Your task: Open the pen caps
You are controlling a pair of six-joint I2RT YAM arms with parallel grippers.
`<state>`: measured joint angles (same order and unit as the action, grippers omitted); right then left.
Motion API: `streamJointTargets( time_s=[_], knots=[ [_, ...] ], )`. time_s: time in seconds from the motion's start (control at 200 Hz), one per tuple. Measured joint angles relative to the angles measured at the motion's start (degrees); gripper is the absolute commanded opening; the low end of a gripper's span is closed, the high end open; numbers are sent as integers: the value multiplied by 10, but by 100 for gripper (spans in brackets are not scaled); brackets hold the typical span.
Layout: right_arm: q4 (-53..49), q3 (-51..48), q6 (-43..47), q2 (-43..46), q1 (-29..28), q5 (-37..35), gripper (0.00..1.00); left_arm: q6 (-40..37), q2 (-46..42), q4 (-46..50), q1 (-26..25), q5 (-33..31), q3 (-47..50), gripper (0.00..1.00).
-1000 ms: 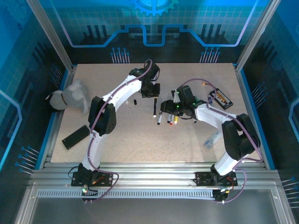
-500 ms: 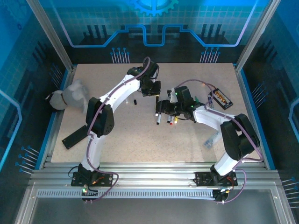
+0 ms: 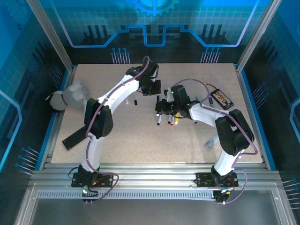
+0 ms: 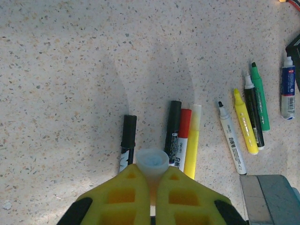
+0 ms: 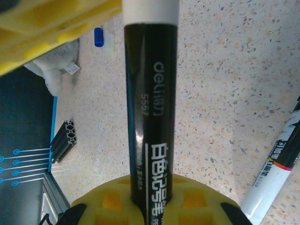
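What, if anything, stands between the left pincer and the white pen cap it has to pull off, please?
Nothing visible does: the left pincer is shut on the white cap, while the right pincer grips that pen's black barrel.

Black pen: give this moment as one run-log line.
left gripper: shut on white cap | right gripper: shut on black pen | cap: not yet off

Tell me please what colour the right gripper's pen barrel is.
The pen barrel is black; right wrist view.
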<state>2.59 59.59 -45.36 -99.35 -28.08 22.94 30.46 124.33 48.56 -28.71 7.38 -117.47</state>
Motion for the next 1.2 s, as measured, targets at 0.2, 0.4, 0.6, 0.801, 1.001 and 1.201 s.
streamJointTargets(
  time_s=[0.2, 0.4, 0.6, 0.801, 1.001, 1.201],
  knots=[
    [0, 0, 4, 0, 0, 0, 0, 8, 0, 0, 0, 0, 0, 30],
    [0, 0, 7, 0, -1, 0, 0, 10, 0, 1, 1, 0, 3, 32],
    [-1, 0, 10, 0, -7, 0, 0, 10, 0, 2, 1, 0, 3, 33],
    [-2, 1, 14, 0, -9, 0, 0, 10, 8, 4, 2, 0, 3, 32],
    [-4, 1, 14, 0, -9, 0, 0, 7, 14, 5, 2, 1, 3, 0],
    [-6, -3, 14, 4, -13, 0, 0, 8, 17, 9, 4, 2, 2, 0]
  ],
)
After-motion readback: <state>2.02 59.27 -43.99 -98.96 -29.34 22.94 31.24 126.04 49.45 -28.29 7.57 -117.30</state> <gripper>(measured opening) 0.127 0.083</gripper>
